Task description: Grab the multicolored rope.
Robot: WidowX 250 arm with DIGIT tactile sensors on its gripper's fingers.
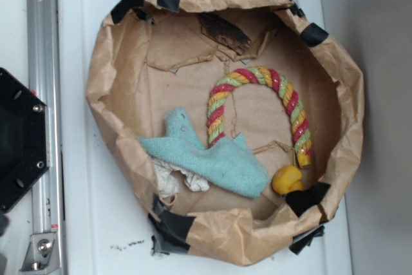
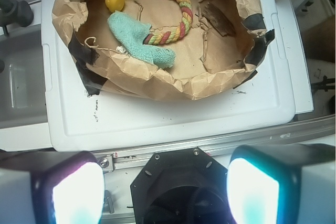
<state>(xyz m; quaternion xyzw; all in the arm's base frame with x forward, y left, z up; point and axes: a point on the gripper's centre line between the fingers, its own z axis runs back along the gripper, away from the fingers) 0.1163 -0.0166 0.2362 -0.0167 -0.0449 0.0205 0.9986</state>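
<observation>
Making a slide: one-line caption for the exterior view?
Multicolored rope arched inside a paper-lined bin, one end at a teal cloth, the other near a yellow duck.

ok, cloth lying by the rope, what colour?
Teal cloth, plain, no pattern; exterior view shows it best.

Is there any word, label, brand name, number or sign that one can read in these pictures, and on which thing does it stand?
None: no text can be read in either view.
The multicolored rope, teal cloth, yellow duck and paper bag carry no print.
The small dark specks on the white surface are marks, not letters.
</observation>
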